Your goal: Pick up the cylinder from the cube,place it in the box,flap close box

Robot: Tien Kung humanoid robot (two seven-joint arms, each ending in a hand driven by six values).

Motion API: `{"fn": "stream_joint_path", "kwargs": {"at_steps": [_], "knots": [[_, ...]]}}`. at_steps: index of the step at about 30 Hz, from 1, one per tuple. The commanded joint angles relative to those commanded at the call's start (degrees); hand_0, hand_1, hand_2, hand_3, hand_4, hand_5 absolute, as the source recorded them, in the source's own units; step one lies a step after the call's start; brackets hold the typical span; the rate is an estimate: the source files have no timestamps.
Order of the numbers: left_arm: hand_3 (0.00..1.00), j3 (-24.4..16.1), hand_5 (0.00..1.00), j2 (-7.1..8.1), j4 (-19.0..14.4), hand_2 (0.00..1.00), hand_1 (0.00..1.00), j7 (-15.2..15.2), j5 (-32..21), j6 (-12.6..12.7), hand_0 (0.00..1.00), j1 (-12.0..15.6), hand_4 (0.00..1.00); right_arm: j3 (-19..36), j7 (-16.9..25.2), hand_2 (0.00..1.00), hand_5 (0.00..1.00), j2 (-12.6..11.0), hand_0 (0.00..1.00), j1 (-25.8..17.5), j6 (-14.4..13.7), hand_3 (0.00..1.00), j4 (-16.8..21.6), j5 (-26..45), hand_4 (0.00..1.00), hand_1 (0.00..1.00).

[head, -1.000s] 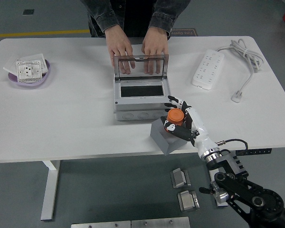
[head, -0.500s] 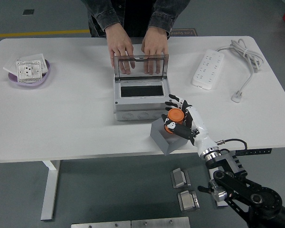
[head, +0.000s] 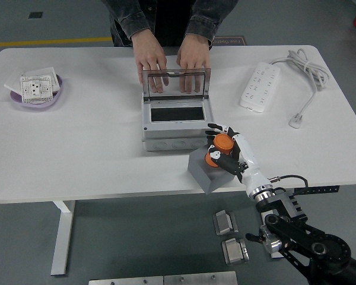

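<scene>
An orange cylinder [head: 221,145] is in my right hand [head: 223,148], whose fingers are curled around it, just above the grey cube [head: 203,171] at the table's near edge. The grey box [head: 175,123] stands behind it in the middle of the table, its clear lid [head: 176,82] upright and open. A person's two hands [head: 172,59] rest behind the lid at the far side. My left arm is out of view.
A white power strip [head: 260,86] with its cable [head: 305,77] lies at the back right. A purple dish [head: 37,94] holding white socket plates [head: 34,86] sits at the back left. The white table [head: 77,148] ends just in front of the cube.
My right hand has closed slightly more around the orange cylinder and stayed almost in place. The person's hands and the box have not moved.
</scene>
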Motion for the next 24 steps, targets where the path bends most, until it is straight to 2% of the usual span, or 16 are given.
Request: {"fn": "stream_joint_path", "kwargs": {"at_steps": [1,2,7,8,13,14,19,20,24], "knots": [[0.788,0.0,0.273,0.0,-0.01,0.558,0.699,0.0,-0.01,0.0,0.707,0.0,0.754,-0.09,-0.01,0.658,0.002,0.01,0.769,0.0,0.03,0.706,-0.03,0.14,0.032,0.7],[0.788,0.01,0.273,-0.01,-0.01,0.558,0.699,0.0,-0.02,-0.01,0.707,0.0,0.754,-0.2,-0.02,0.579,0.002,0.01,0.726,0.01,0.07,0.556,-0.06,0.31,0.121,0.649],[0.788,0.13,0.273,-0.08,-0.02,0.558,0.699,0.01,-0.15,-0.03,0.707,0.08,0.754,-0.54,-0.03,0.579,0.002,0.05,0.726,0.09,0.03,0.556,-0.06,0.73,0.121,0.649],[0.787,0.16,0.272,-0.08,-0.01,0.557,0.699,0.01,-0.18,-0.03,0.707,0.09,0.754,-0.58,-0.02,0.497,0.002,0.06,0.64,0.12,-0.02,0.351,-0.04,0.77,0.171,0.589],[0.787,0.14,0.272,-0.05,-0.03,0.557,0.699,-0.02,-0.25,-0.05,0.707,0.09,0.754,-0.47,0.04,0.497,0.002,0.07,0.64,0.3,-0.35,0.351,0.11,0.68,0.171,0.589],[0.787,0.15,0.273,-0.05,-0.04,0.557,0.699,-0.02,-0.28,-0.07,0.707,0.08,0.754,-0.4,0.06,0.39,0.002,0.07,0.607,0.33,-0.42,0.243,0.14,0.64,0.177,0.5],[0.787,0.26,0.273,-0.03,-0.05,0.557,0.699,-0.06,-0.49,-0.12,0.707,0.04,0.754,0.17,0.07,0.39,0.002,0.07,0.607,0.55,-0.83,0.243,0.3,0.3,0.177,0.5],[0.788,0.29,0.272,-0.04,-0.06,0.558,0.699,-0.06,-0.52,-0.13,0.707,0.03,0.754,0.34,0.17,0.346,0.002,0.05,0.583,0.64,-1.03,0.231,0.35,0.2,0.128,0.356],[0.788,0.39,0.272,-0.05,-0.01,0.558,0.699,-0.04,-0.63,-0.14,0.707,0.0,0.754,0.6,-0.24,0.346,0.002,-0.2,0.583,1.23,-1.83,0.231,0.63,-0.86,0.128,0.356]]}}
